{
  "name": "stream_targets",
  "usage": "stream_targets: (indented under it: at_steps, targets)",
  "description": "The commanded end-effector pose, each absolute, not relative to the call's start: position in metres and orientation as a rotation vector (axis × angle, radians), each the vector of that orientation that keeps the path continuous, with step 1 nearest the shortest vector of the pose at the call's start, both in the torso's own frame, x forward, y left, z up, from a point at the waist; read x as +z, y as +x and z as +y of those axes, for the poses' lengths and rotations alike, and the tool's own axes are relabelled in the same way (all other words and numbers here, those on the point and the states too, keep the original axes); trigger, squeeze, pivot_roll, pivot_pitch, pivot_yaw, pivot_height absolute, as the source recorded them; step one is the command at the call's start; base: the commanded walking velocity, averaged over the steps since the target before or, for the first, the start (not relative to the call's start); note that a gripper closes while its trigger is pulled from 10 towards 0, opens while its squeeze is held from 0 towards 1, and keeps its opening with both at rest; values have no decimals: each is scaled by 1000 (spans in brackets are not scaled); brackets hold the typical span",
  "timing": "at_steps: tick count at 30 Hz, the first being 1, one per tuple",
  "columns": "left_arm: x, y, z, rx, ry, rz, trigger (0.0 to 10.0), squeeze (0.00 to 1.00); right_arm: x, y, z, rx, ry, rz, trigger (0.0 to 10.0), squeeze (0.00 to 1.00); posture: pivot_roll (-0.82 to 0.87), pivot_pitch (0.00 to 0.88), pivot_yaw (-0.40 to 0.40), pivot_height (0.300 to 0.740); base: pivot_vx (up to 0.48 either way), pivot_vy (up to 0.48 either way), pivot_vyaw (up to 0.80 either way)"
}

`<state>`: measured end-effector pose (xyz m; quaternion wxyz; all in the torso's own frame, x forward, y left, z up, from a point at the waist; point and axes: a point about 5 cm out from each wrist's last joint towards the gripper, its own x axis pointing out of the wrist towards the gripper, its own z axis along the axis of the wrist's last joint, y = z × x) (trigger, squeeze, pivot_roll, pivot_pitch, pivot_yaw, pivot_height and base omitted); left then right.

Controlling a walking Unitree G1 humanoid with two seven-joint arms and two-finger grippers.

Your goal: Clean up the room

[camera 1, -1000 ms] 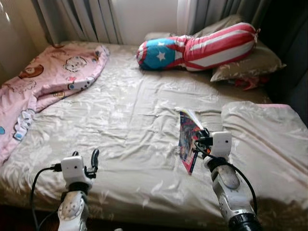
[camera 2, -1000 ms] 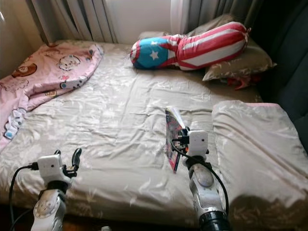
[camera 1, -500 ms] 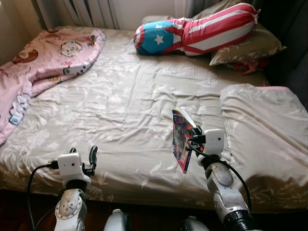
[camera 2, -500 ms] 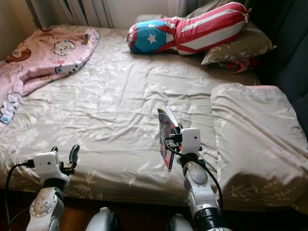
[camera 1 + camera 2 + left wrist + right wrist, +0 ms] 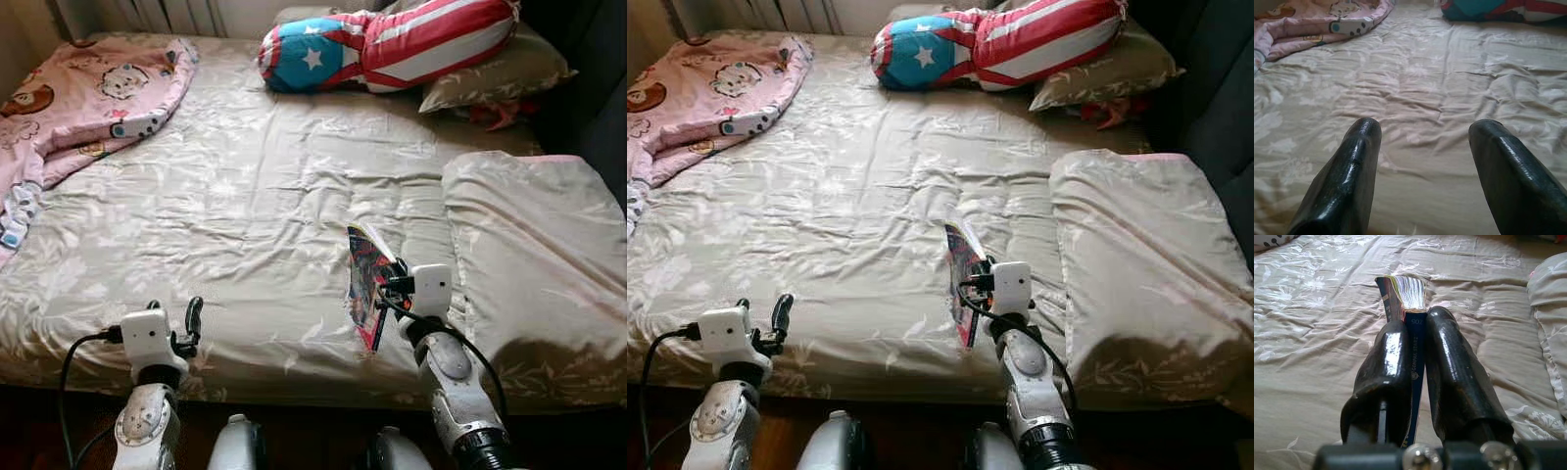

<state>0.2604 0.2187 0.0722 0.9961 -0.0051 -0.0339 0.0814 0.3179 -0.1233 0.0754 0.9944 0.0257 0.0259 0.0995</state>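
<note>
Your right end effector [image 5: 1414, 377] is pinching a thin paperback book [image 5: 368, 284] by its spine edge, fingers [image 5: 1382, 377] pressed tight w/ only the book between them. The book stands upright on edge, held clear above the bed [image 5: 245, 196] near its front edge, at roughly 5 o'clock from the bed's middle. Pages fan loose at the far end in the right wrist view.

Your left end effector [image 5: 1422, 166] is spread wide, nothing in it, hovering over the bed's front edge at about 7 o'clock.

Risks from here, as I judge them:
- Grip sits on one narrow strip of the spine. A quick swing or turn could let the book pivot or slide out, esp. since the cover looks glossy.
- Loose pages may flop open & shift the weight, peeling the book from the pads.
- If it drops now it lands on the bed or off the front edge to the floor, which is a harder re-grasp.
- Folded duvet [image 5: 529, 255] lies just beside the book at 3 o'clock; a sweep that way could snag it.

Other clutter to sort: pink blanket [image 5: 69, 108] at 10 o'clock, striped star bolster [image 5: 392, 44] & pillow [image 5: 500, 83] at 1 o'clock.
</note>
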Motion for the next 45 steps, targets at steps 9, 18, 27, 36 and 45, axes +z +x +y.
stream_targets:
  at_steps: [9,18,27,36,45]
  targets:
    - [70,258,219,168,-18,-46,10000,0,84,319,-117,229,68,8,10000,0,-20,208,-24,661,181,0,0]
    - [70,258,218,169,-20,-44,10000,0,85,319,-112,263,69,7,10000,0,-17,200,-30,661,318,0,0]
    - [69,258,218,172,-20,-43,10000,0,86,320,-106,291,82,3,10000,0,-15,190,-34,661,351,0,0]
    - [70,258,218,176,-20,-49,10000,0,90,325,-104,273,114,-2,10000,0,-10,192,-36,661,64,0,0]
    - [72,256,219,174,-15,-51,10000,0,95,340,-105,173,372,37,10000,0,8,211,-28,661,0,0,0]
